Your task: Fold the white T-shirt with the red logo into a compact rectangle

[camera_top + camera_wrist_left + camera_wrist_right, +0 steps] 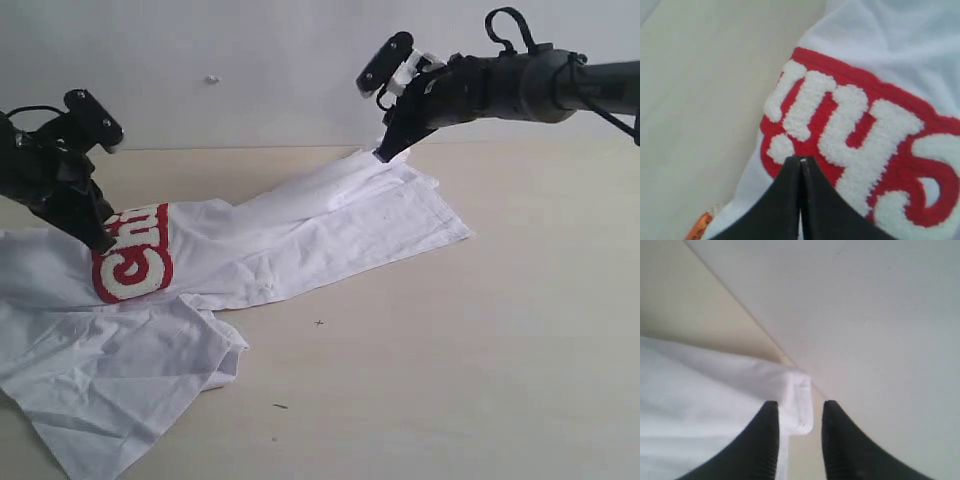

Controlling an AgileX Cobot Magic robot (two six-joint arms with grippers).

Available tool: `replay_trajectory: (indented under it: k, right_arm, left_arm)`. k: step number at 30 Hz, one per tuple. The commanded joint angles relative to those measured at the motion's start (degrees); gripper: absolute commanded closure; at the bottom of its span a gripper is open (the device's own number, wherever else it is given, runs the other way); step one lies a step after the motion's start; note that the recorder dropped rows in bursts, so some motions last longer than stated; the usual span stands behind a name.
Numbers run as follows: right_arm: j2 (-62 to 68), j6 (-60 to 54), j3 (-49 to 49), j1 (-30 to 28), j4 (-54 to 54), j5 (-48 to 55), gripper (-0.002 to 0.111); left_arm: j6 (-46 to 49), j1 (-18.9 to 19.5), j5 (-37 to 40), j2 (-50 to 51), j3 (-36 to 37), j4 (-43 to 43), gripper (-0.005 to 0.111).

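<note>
One shirt (330, 215), one logo (135, 265), bench (450, 350). Two grippers: left gripper (801, 160) closed at logo; right gripper (800, 404) narrowly parted around hem corner (800, 387).

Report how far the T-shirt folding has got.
Done: little; the white T-shirt lies rumpled and stretched, no rectangle. In hand: left gripper shut beside the red logo; right gripper with jaws apart around a hem corner. Left: nearly every fold.
</note>
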Motion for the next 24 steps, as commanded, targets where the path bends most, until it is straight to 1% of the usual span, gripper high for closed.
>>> replay_trajectory:
  k: [1, 2, 5, 7, 11, 13, 15, 19, 24]
  right_arm:
    - [-1.5, 8.2, 0.1, -1.8, -0.8, 10.8, 0.104]
    - [-1.5, 10.4, 0.1, -2.4, -1.0, 12.1, 0.108]
    - [-0.2, 14.7, 0.1, -4.0, -1.1, 13.2, 0.108]
    - [1.0, 16.6, 0.1, -4.6, -1.1, 12.0, 0.108]
    - [4.3, 17.0, -1.0, -4.6, -0.7, 6.7, 0.108]
    - [6.7, 19.3, -4.1, -4.6, -0.8, 7.6, 0.108]
    - [9.4, 21.3, -7.9, -4.7, -1.4, 11.2, 0.108]
    - [13.2, 21.8, -16.4, -4.7, -5.4, 23.8, 0.108]
    - [13.6, 22.3, -18.9, -4.6, -6.8, 36.7, 0.108]
  left_arm:
    - [0.0, 0.1, 5.8, -0.2, -0.1, -1.8, 0.107]
    - [0.0, 0.1, 7.1, -0.2, -0.1, -2.3, 0.107]
    - [0.3, 0.1, 10.5, -0.2, -0.1, -4.2, 0.107]
    - [1.2, 0.1, 11.9, -0.2, -0.1, -5.2, 0.107]
    - [3.4, 0.1, 11.8, -0.2, -0.1, -7.2, 0.107]
    - [4.9, 0.1, 10.8, -0.2, -0.1, -8.4, 0.107]
    - [6.1, 0.1, 9.4, -0.2, -0.1, -9.6, 0.107]
    - [7.3, 0.1, 7.8, -0.2, -0.1, -10.1, 0.107]
    - [7.3, 0.1, 9.0, -0.2, -0.1, -10.7, 0.107]
